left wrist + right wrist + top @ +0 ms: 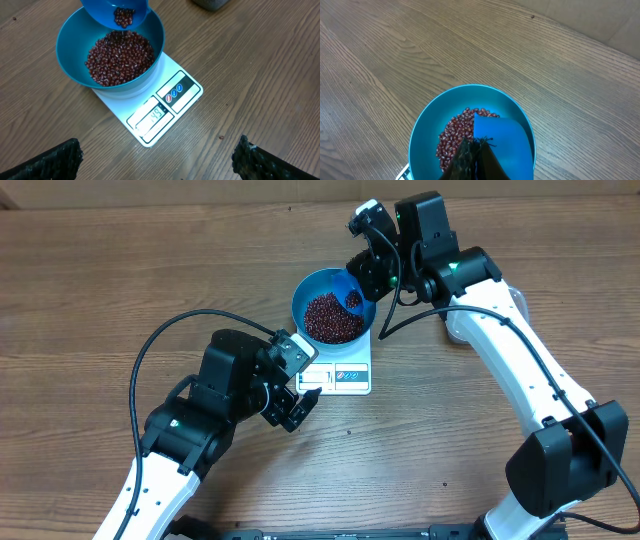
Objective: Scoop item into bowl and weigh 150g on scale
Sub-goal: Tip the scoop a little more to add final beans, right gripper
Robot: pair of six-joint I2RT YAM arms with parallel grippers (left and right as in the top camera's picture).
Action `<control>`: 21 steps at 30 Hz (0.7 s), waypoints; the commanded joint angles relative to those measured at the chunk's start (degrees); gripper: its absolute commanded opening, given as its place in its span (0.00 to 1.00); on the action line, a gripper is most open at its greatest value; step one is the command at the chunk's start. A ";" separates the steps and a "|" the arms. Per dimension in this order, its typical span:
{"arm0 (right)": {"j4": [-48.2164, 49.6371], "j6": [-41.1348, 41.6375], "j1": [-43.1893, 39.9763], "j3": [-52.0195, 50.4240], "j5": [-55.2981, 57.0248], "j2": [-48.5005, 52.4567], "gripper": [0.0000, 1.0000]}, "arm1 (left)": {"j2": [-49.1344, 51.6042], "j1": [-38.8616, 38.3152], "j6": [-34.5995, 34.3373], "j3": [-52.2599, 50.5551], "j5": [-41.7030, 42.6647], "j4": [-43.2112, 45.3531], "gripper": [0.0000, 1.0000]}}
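Observation:
The blue bowl [298, 300] stands on the white scale [345, 377], holding a heap of red-brown beans [330, 318]. Above the bowl's far right rim, my right gripper [362, 275] is shut on a small blue scoop [352, 292], which is tilted with a few beans in it. In the right wrist view the scoop [502, 140] covers part of the beans [455, 137] inside the bowl [427, 122]. My left gripper [300, 402] hangs open and empty by the scale's front left corner. The left wrist view shows the scale [170, 105] with its display reading about 149.
The right arm [520, 370] stretches across the right side of the table. A black cable [160, 340] loops over the left arm. One stray bean [220, 137] lies on the wood near the scale. A dark object [210, 4] sits at the far edge.

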 commanded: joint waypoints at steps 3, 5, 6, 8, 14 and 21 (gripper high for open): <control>0.42 0.02 0.52 -0.04 0.35 -0.35 0.04 | -0.66 0.24 0.46 -0.31 0.87 0.02 1.00; 0.42 0.04 0.52 -0.04 0.35 -0.35 0.04 | -0.66 0.24 0.46 -0.31 0.87 0.02 1.00; 0.44 0.02 0.52 -0.04 0.35 -0.35 0.04 | -0.66 0.24 0.46 -0.31 0.87 0.02 0.99; 0.50 0.02 0.52 -0.04 0.37 -0.33 0.04 | -0.66 0.24 0.46 -0.31 0.87 0.02 1.00; 3.06 0.04 0.52 -0.04 0.35 -0.35 0.04 | -0.66 0.24 0.46 -0.31 0.85 0.02 0.99; -0.11 0.02 0.52 -0.07 0.52 -0.33 0.04 | -0.66 0.24 0.46 -0.31 0.85 0.02 1.00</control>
